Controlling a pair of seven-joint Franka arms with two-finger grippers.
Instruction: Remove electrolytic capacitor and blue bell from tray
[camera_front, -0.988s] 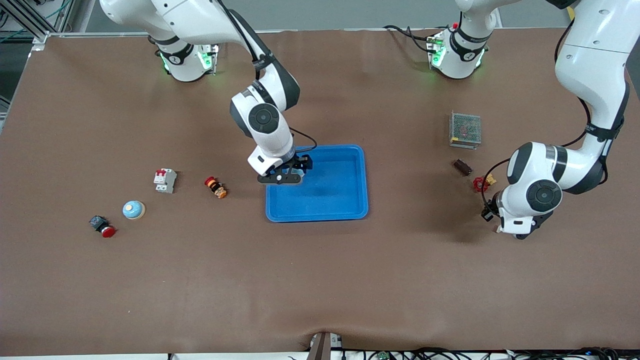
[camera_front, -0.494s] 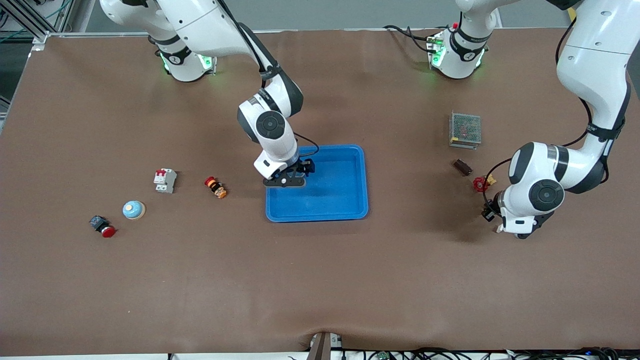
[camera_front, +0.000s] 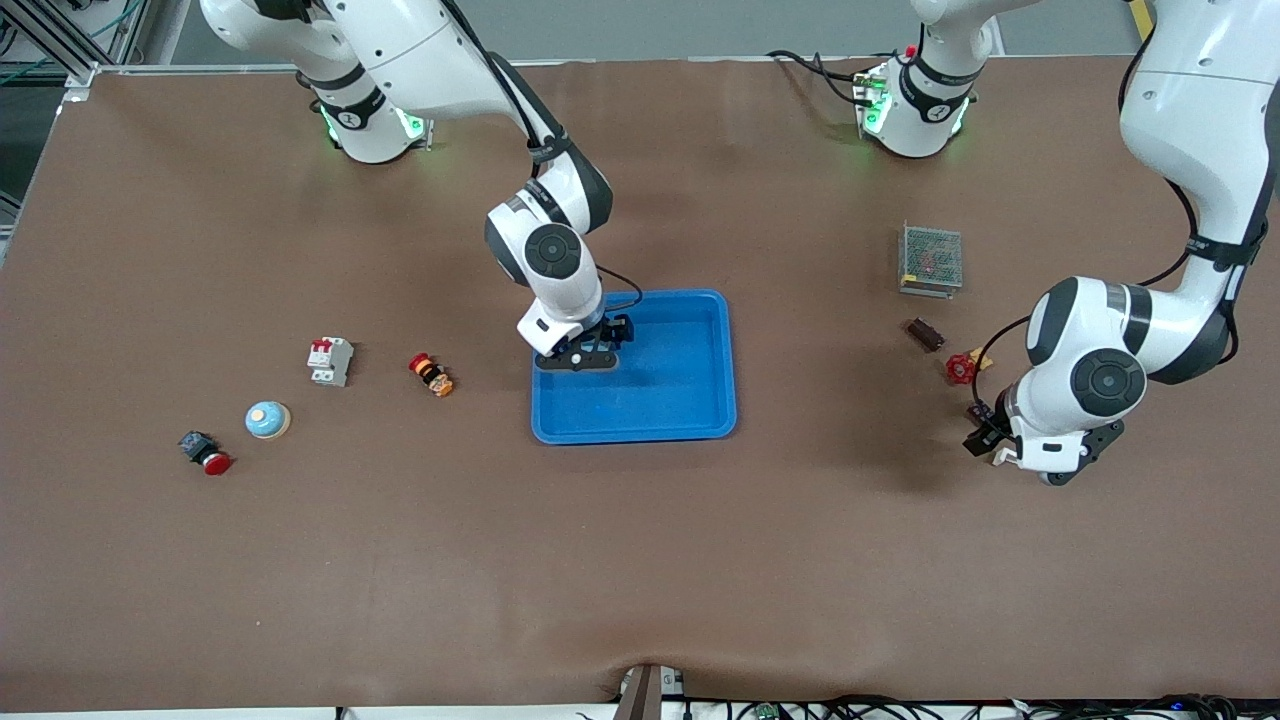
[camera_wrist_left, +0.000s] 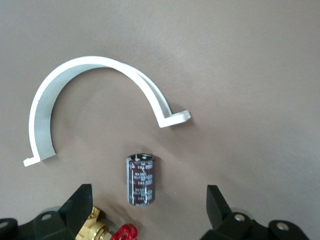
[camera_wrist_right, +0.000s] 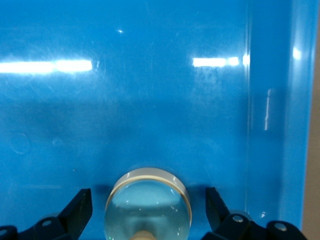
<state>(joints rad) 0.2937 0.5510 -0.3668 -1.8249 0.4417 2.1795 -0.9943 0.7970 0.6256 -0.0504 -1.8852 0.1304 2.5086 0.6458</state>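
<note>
Your left tool (camera_wrist_left: 147, 200) hung released over the electrolytic capacitor (camera_wrist_left: 141, 179), already out on the counter (camera_front: 640, 560), while your right tool (camera_wrist_right: 147, 202), fingers spread, straddled the blue bell (camera_wrist_right: 148, 204) left inside the tray (camera_front: 722, 370)

A wide brown mat (camera_front: 640, 560) covers the table, lightly rippled near the camera. Grey floor (camera_front: 700, 25) shows above it, a metal frame (camera_front: 60, 45) at one corner, cables (camera_front: 900, 706) along the near edge.
</note>
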